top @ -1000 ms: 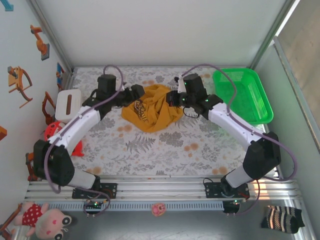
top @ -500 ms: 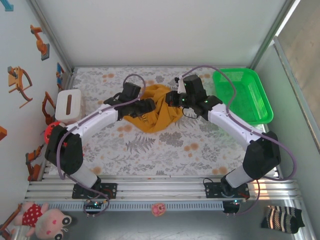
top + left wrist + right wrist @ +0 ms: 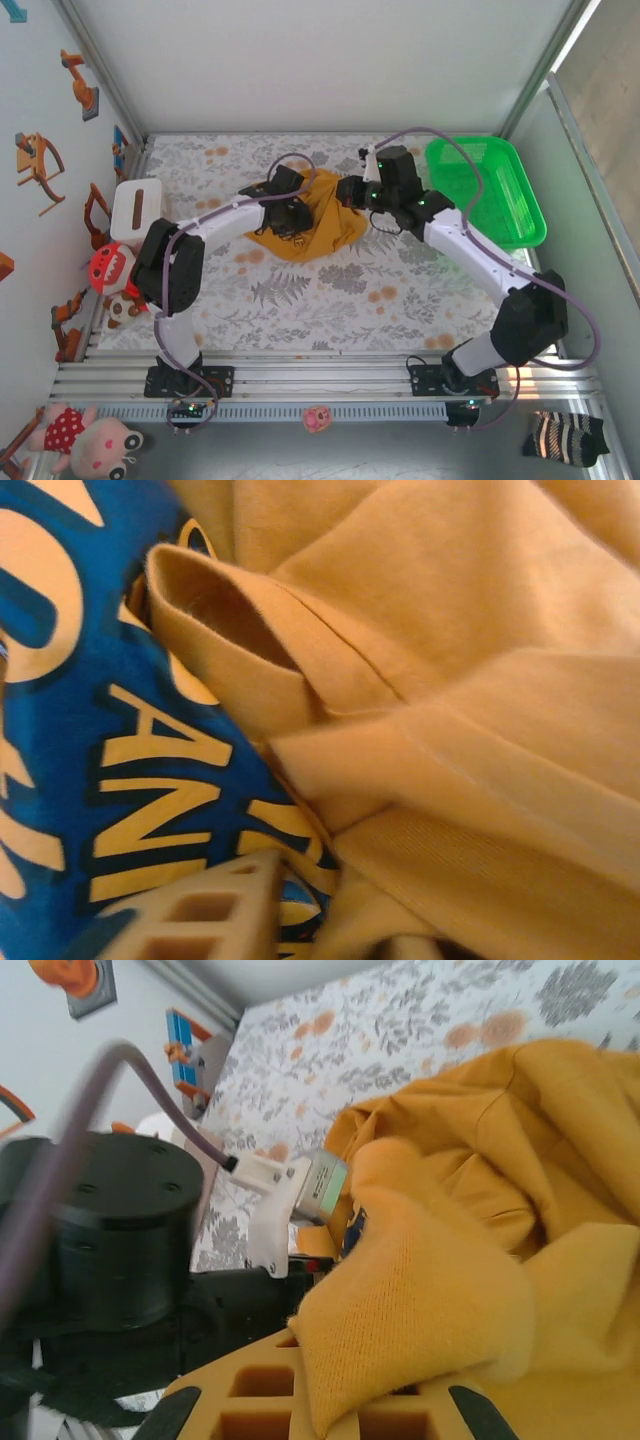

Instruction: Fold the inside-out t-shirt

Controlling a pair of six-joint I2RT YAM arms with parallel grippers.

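Inside-out t-shirt (image 3: 318,228) lies bunched in a mustard heap on the floral table (image 3: 330,290), past its middle and between the two grippers; the left wrist view shows a blue print with yellow lettering. From its base at the near edge the left arm rises, folds sharply at the elbow and stretches rightward, the left gripper (image 3: 290,214) pressed into the heap's left side, though I cannot tell whether its jaws have clamped cloth. The right arm reaches diagonally forward and left, the right gripper (image 3: 350,192) clenched on a fold at the shirt's far right edge, near the green basket (image 3: 487,190).
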